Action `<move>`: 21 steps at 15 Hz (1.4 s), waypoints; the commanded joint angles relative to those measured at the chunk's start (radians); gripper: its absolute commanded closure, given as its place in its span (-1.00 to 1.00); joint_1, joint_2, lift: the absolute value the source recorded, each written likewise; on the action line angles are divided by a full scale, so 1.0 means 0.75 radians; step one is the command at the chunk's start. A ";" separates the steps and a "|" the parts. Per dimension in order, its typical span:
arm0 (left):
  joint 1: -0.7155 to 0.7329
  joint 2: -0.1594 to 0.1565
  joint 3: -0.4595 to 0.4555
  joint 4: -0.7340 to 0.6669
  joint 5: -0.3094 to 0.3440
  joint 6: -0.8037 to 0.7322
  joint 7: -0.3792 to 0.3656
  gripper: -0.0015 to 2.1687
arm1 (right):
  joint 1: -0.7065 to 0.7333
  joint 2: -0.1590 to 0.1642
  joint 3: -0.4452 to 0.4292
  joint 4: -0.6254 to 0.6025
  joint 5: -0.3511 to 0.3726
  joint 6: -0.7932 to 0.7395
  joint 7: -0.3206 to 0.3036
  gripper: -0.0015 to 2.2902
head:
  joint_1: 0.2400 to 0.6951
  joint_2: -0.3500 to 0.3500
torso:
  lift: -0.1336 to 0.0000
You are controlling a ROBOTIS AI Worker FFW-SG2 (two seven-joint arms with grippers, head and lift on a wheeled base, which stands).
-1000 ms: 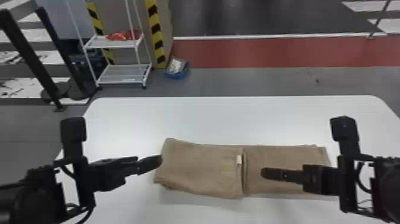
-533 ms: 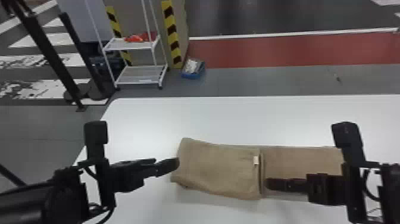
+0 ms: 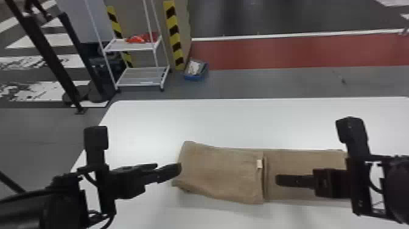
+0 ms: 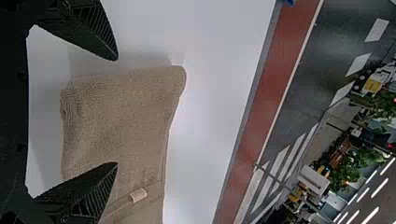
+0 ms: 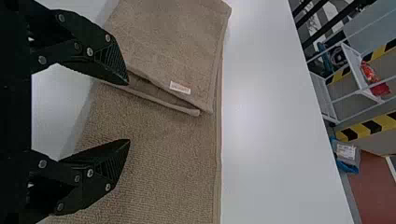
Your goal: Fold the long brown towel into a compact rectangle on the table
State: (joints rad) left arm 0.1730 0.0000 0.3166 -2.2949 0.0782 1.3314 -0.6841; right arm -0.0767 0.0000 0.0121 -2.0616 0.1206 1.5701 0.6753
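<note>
White table point(image 3: 274, 121) under the towel point(image 3: 219, 173). Towel flat, left part doubled over onto the rest, folds as before. Left gripper point(image 3: 176, 170) at towel's left end, fingers spread; contact unclear. Right gripper point(image 3: 279, 180) over towel's lower right stretch, fingers spread, closer to the flap edge than in the earliest frame. Pale tag point(image 3: 259, 163) on towel's flap edge.
</note>
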 commanded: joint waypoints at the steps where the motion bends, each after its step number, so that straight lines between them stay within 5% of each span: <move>1: 0.000 0.000 0.001 0.002 0.000 -0.001 0.000 -0.92 | -0.051 0.001 0.008 0.072 0.017 0.003 -0.003 -0.54 | 1.00 0.39 | -0.87; 12: 0.011 0.008 0.040 0.006 0.002 -0.009 -0.031 -0.92 | -0.145 0.001 0.135 0.221 0.097 -0.061 -0.009 -0.53 | 1.00 0.46 | -0.87; 21: 0.025 0.008 0.054 0.016 0.006 -0.046 -0.033 -0.92 | -0.176 0.001 0.158 0.266 0.095 -0.123 -0.023 -0.33 | 1.00 0.50 | -0.87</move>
State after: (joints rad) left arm 0.1917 0.0061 0.3566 -2.2828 0.0824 1.2994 -0.7087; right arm -0.2049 0.0000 0.1276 -1.8703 0.1871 1.4786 0.6581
